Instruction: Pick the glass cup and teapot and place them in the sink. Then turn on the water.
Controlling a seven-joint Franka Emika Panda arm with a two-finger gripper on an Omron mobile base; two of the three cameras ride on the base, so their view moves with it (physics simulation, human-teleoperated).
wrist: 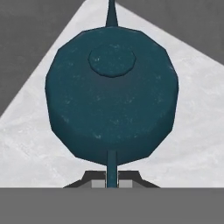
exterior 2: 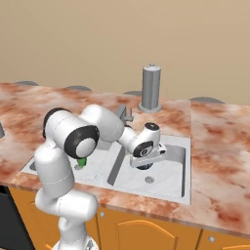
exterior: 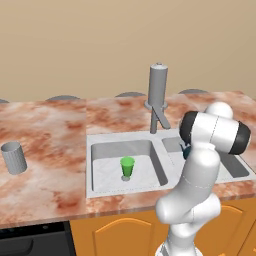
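The gripper [wrist: 112, 181] was pinched shut on the thin handle of the teapot [wrist: 111, 92], which hung directly below the hand, lid knob facing the camera and spout pointing away. In the right base view the gripper [exterior 2: 145, 165] hovered over the right basin of the sink [exterior 2: 184, 156], with pale basin floor showing all around the pot in the hand view. Judging from that, the pot was being lowered for release. Doing it well would have meant going straight down until the base met the basin floor, then parting the fingers without twisting, since a hold on so slim a handle lets the round body swing. Lifting clear vertically would have kept the fingers from catching the handle. The small green cup [exterior: 127, 166] stood in the left basin, well apart. The grey cup [exterior: 14, 157] waited on the bench [exterior: 50, 130] far to the left, untouched. The tap [exterior: 158, 95] rose behind the divider; the arm needed to stay clear of its spout.
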